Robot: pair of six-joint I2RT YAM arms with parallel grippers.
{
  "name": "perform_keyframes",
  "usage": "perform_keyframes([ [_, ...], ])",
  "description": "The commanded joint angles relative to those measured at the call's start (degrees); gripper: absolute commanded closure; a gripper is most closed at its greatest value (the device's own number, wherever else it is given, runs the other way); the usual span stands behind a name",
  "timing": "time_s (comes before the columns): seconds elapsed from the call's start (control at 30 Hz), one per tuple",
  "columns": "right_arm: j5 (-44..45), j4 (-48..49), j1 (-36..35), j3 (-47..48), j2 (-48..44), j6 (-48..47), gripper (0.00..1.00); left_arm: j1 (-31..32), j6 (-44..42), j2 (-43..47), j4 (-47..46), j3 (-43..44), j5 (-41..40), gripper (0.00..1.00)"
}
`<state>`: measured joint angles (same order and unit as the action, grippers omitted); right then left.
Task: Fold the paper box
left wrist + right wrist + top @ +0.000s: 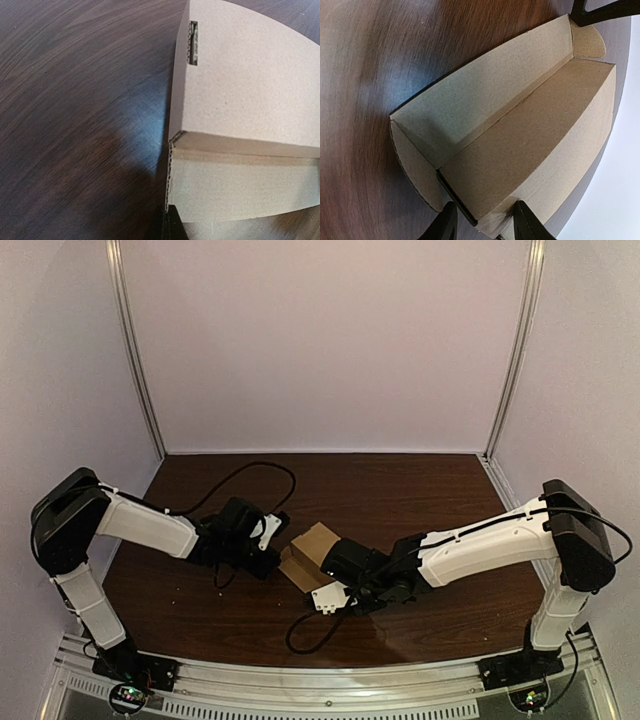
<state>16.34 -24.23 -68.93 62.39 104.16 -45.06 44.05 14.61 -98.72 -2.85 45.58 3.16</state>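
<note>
Pinching the near end of the brown corrugated-cardboard paper box (312, 545) is my right gripper (482, 226). Its two black fingers (444, 226) sit either side of the corner where the broad flat panel (530, 150) meets the curved end flap (415, 170), and as far as I can judge they are closed onto the cardboard. I hold there, I think, so the half-formed shell cannot slide on the dark wood-grain table (400, 490) while the other end is worked. Beyond those fingers a second long panel (480, 95) meets the first along a straight crease. At the far end a small rounded tab (590, 42) sticks out loose, not yet tucked.

My left gripper (272, 552) is at that far end, opposite my right one, with the box between us. Its camera shows only a dark sliver under the box corner, so I cannot tell whether its fingers are parted or clamped. Just ahead of it a narrow cut slot (193, 42) lies in the upper panel, close to the fold. I take that as where a tab is meant to lock.

The box lies on the table between both sets of fingers, panels raised but ends open, so I judge the folding to be midway. The thin board would buckle if I squeezed or pushed unevenly.
</note>
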Motion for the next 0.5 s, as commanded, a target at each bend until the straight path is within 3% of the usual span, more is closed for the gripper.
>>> perform_keyframes([
  [0.0, -15.0, -12.6, -1.1, -4.6, 7.8, 0.0, 0.62, 0.2, -2.0, 0.7, -9.2, -2.5, 3.3, 1.0],
  [0.47, -15.0, -12.9, -1.1, -4.2, 8.3, 0.1, 0.62, 0.1, -2.1, 0.6, -11.9, -3.1, 1.7, 0.92],
])
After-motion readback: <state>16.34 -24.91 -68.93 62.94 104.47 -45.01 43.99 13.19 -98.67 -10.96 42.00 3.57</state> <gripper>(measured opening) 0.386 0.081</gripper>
